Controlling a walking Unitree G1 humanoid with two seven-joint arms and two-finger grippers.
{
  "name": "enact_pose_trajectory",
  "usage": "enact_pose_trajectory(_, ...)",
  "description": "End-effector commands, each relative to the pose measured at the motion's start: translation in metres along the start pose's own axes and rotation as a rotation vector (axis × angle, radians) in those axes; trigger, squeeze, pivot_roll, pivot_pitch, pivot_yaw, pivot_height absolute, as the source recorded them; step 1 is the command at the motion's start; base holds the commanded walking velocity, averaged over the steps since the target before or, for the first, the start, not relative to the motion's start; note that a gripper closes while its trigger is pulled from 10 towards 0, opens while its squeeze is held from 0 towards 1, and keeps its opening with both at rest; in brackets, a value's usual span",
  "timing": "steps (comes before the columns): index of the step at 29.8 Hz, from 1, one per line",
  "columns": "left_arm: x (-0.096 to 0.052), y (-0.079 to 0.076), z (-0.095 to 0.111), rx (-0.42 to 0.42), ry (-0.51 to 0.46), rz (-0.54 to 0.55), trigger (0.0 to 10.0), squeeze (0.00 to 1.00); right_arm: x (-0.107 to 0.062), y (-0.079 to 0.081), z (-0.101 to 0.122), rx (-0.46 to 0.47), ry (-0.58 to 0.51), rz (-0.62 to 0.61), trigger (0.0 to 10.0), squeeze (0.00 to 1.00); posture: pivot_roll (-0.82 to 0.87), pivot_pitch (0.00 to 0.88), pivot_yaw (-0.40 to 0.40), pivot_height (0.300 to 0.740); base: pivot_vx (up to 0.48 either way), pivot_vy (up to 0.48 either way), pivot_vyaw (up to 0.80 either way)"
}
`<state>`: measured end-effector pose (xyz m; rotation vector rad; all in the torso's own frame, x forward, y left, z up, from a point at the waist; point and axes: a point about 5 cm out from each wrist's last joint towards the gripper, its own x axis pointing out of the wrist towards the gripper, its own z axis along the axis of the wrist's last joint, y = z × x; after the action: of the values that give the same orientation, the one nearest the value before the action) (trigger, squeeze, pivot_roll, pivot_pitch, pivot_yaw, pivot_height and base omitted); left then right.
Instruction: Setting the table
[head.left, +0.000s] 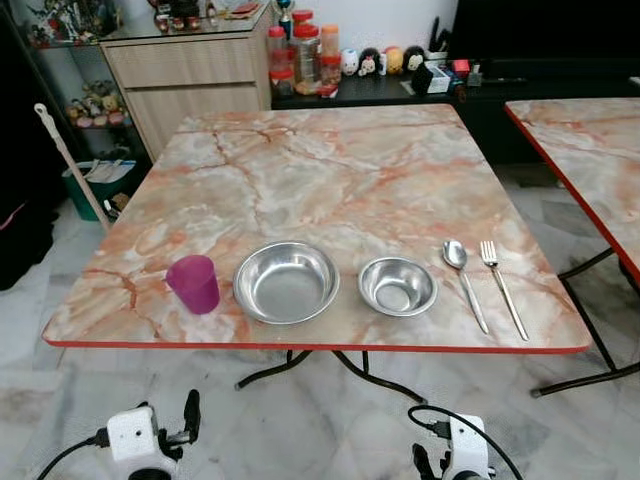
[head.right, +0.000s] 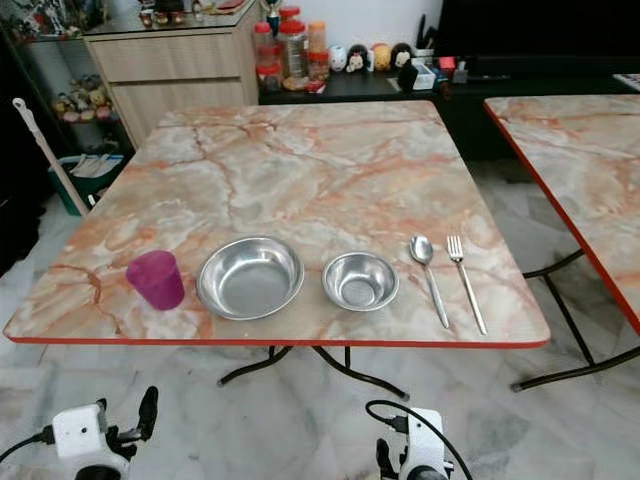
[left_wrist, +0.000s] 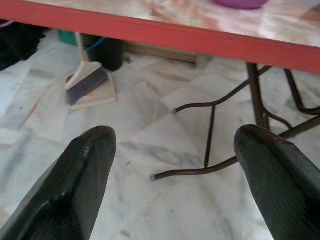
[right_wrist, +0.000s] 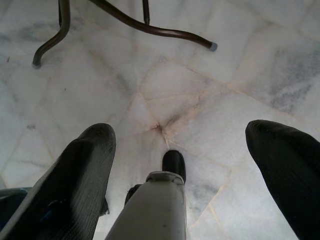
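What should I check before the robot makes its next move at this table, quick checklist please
1. Left gripper free: ok, fingers apart, nothing between them, held low before the table's red edge.
2. Right gripper free: ok, fingers apart, empty, pointing down at the floor.
3. Purple cup upright: ok, standing at the left end of the row, near the front edge.
4. Bowls placed: ok, large steel bowl beside the cup, small steel bowl to its right, apart from each other.
5. Cutlery laid: ok, spoon and fork lie side by side right of the small bowl.
6. Anything in the cup: cannot tell.
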<state>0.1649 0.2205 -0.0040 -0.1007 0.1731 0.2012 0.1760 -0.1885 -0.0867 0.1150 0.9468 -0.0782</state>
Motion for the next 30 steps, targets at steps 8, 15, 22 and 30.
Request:
enact_pose_trajectory(8,0.021,-0.025,0.061,-0.035,-0.177,-0.105,10.0,0.00,0.001,0.003,0.001,-0.021,0.007,0.016,10.0,0.00,-0.03,0.000,0.034,0.740,0.000,0.000,0.00)
enact_pose_trajectory(15,0.032,-0.055,0.084,-0.085,-0.178,-0.330,10.0,0.00,0.001,0.005,0.001,-0.020,0.003,0.020,10.0,0.00,-0.05,0.000,0.046,0.740,0.000,0.000,0.00)
enact_pose_trajectory(22,0.038,-0.069,0.088,-0.199,-0.066,-0.421,10.0,0.00,0.000,0.005,-0.002,-0.015,0.009,0.017,10.0,0.00,-0.06,0.000,0.055,0.740,0.000,0.000,0.00)
enact_pose_trajectory(30,0.050,-0.072,0.090,-0.316,0.034,-0.363,10.0,0.00,-0.001,0.004,-0.005,-0.017,0.015,0.018,10.0,0.00,-0.08,0.000,0.063,0.740,0.000,0.000,0.00)
